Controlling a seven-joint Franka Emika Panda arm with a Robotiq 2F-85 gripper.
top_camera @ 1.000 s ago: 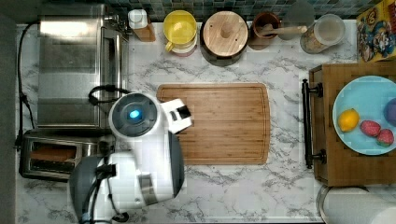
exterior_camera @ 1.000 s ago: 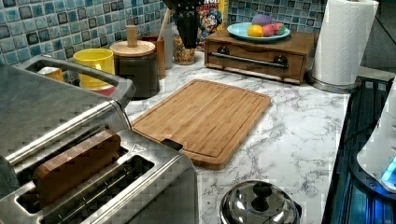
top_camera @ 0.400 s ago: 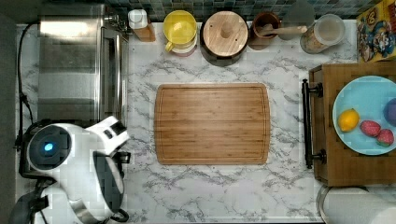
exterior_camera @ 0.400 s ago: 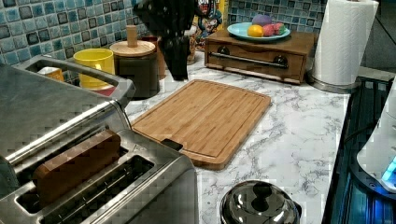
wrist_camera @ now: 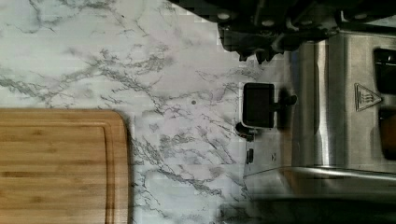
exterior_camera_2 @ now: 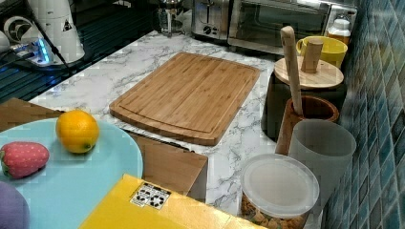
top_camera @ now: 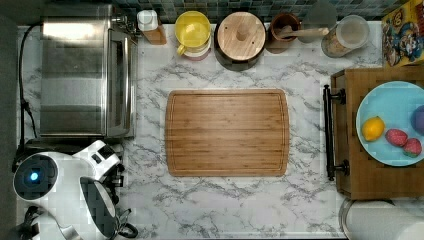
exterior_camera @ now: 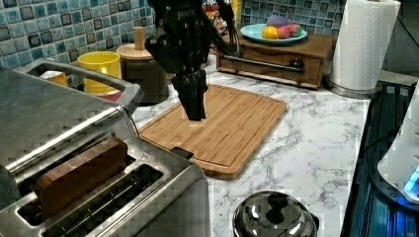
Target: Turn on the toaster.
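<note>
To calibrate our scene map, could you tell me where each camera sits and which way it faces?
Top view: overhead, straight down on the counter; white arm.
Left view: beside the toaster, facing the fruit plate; gripper.
Right view: beside the plate, facing the toaster oven; arm's base.
Wrist view: above the toaster's lever, looking down; gripper.
All share the cutting board.

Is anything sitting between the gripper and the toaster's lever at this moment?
Nothing visible does. In the wrist view the black lever juts from the end of the toaster over bare marble countertop, close beside the gripper. The cutting board lies off to the side, apart from that path.
</note>
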